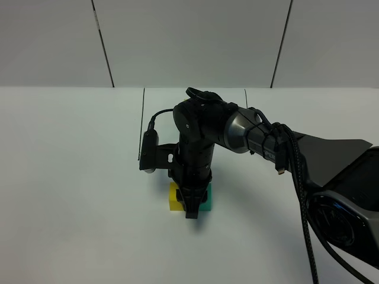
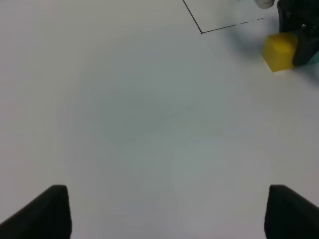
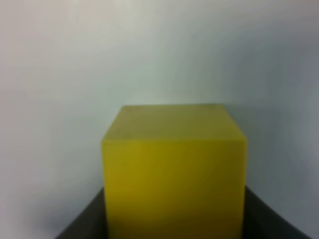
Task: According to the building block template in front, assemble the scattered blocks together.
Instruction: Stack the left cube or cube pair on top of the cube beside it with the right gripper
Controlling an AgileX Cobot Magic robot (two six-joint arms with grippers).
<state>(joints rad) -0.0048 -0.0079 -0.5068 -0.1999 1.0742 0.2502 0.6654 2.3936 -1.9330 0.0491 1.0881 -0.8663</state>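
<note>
White tabletop [image 1: 71, 177] runs to a pale panelled wall [image 1: 189, 41]; thin black lines [image 1: 142, 124] are drawn on it. Yellow cube [image 1: 174, 197] and teal cube [image 1: 205, 201] sit touching, under the right gripper [image 1: 192, 213], which is shut. Left gripper [image 2: 164, 211] gapes wide over bare table.

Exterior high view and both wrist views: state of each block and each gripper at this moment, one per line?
yellow block: flat on the table, beside the teal block with no visible gap.
teal block: flat on the table, partly hidden by the right arm.
right gripper: lowered over the two blocks; shut.
left gripper: open, holding nothing, away from the blocks.
</note>
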